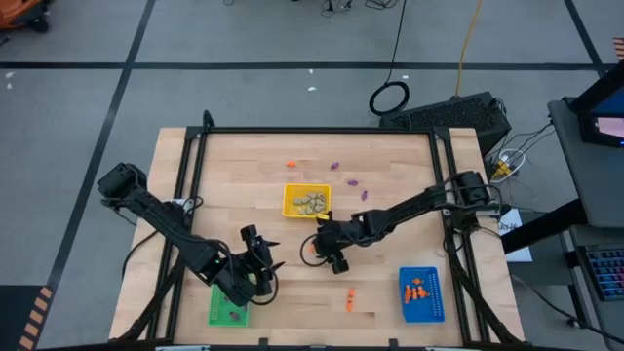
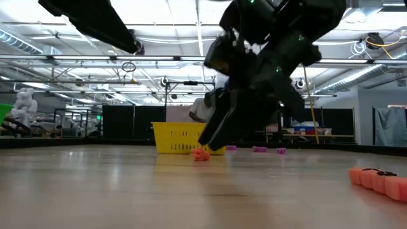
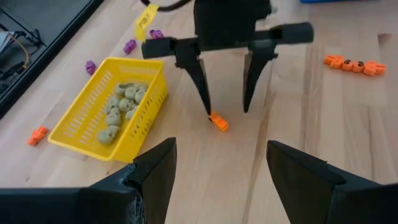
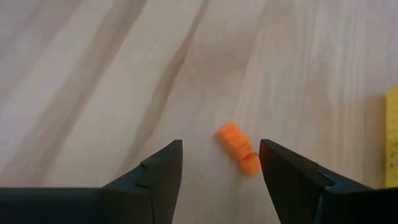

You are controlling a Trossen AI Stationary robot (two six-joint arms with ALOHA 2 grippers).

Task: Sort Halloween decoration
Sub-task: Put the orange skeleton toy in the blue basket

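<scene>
On the left of the high view, the left gripper [image 1: 265, 273] hangs with its fingers spread wide and empty, just beside the green rectangular plastic tray [image 1: 228, 304], which holds what look like a couple of dark purple trinkets, too small to be sure of. Toward the middle stands the yellow slotted plastic basket [image 1: 306, 201] of pale beige-grey trinkets [image 1: 310, 204]. Just beside it, the right gripper [image 1: 326, 256] is poised, jaws apart with nothing between them, over a small orange ridged trinket [image 4: 238, 148] lying on the wooden table [image 1: 263, 175]. Farther right lie another loose orange piece [image 1: 350, 299] and the blue tray [image 1: 421, 293] already holding orange pieces.

The step in hand appears to be picking up that orange trinket. To do it well, the right gripper should shift sideways so the piece sits midway between the fingers, since it lies nearer one finger, then go straight down and close gently so the trinket is not flicked away.

The right wrist view shows that off-centre offset. The left wrist view [image 3: 224, 111] shows the fingertips close above the table beside the trinket and loose purple trinkets [image 3: 129, 45] beyond the basket. The low view adds only a strip of orange pieces [image 2: 379, 179] nearby.
</scene>
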